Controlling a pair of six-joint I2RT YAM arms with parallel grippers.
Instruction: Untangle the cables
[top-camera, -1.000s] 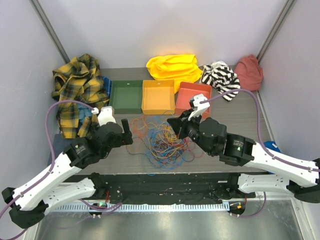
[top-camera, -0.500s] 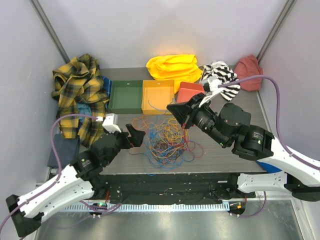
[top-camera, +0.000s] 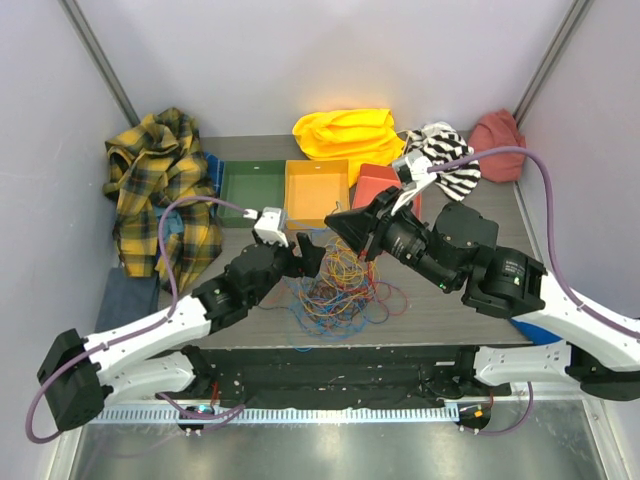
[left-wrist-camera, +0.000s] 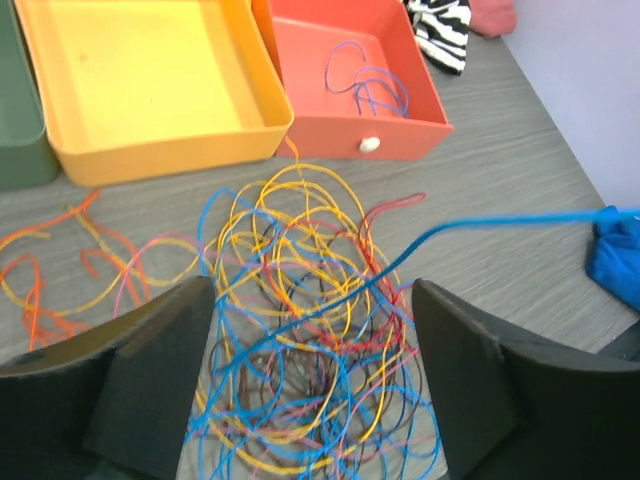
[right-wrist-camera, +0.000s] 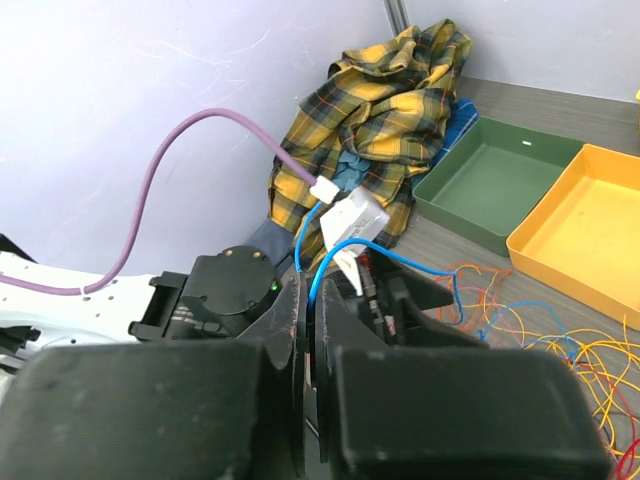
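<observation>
Barely started, by the look of it. Find the cables heaped in one knot just in front of the yellow tray, with yellow, blue, red, orange and dark strands crossing over one another. Count only a couple of blue and purple loops set apart, inside the red tray right of the yellow tray. See nothing in the yellow tray itself, nor in the green tray on its left. Note the right gripper pressed together on one blue cable, raised above the front right corner of the yellow tray and letting that strand hang slack toward the heap. Note the left gripper spread wide, well above the left rear of the heap in front of the yellow tray, holding nothing. Judge the step in hand as pulling that single blue strand clear of the knot, and expect nearly every other strand to need the same. Spot a few orange strands lying looser, front left of the yellow tray. Around all this, a grey wood-grain surface. On it, a plaid shirt far left of the yellow tray, a yellow cloth behind it, and a striped cloth and a pinkish-red cloth to its right rear. Pale lilac walls behind and to both sides.
</observation>
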